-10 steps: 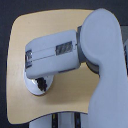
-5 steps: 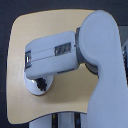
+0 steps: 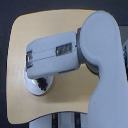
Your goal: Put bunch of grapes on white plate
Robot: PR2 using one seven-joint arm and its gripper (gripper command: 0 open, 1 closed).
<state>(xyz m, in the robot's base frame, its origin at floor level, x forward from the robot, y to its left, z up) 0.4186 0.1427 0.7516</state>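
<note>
The white plate (image 3: 34,90) lies on the wooden table toward the exterior view's left, and only its lower rim shows. My arm's pale forearm and wrist hang right above it and cover most of it. A dark lumpy mass (image 3: 43,83) sits over the plate's centre, just under the wrist. Blur keeps me from telling whether it is the bunch of grapes, my gripper (image 3: 42,81), or both together. The jaws are not distinguishable.
The round-cornered wooden table (image 3: 55,27) fills the view. My bulky grey upper arm (image 3: 102,55) covers the exterior view's right side. Dark floor borders the table's edges, and a pale base with dark slots (image 3: 65,120) shows below the near edge.
</note>
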